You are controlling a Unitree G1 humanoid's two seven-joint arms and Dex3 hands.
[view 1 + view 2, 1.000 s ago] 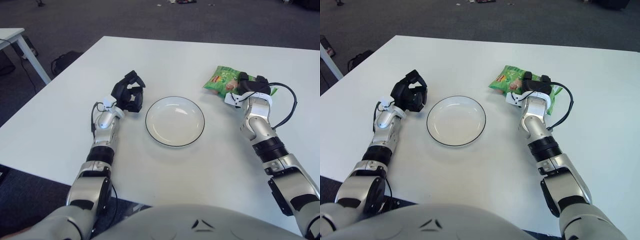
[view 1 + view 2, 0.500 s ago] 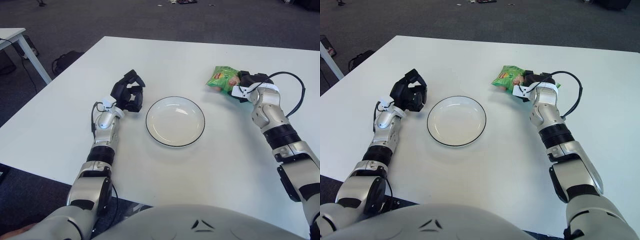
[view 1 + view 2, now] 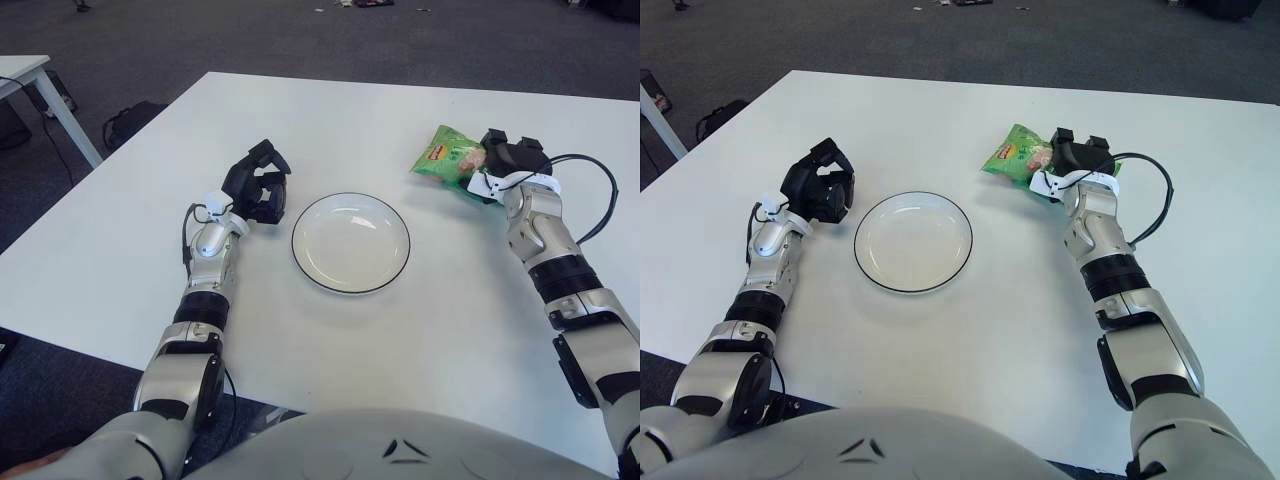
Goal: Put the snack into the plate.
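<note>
snack [image 3: 450, 159] under R hand [image 3: 508, 158]

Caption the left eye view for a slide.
Right robot hand grips green snack bag beside empty round white black-rimmed plate; left robot hand idles left of it.

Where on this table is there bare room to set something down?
Bare tabletop lies beyond the plate, and between plate and near edge. It is crowded where the right hand meets the snack bag; the left hand shows left of the plate.
</note>
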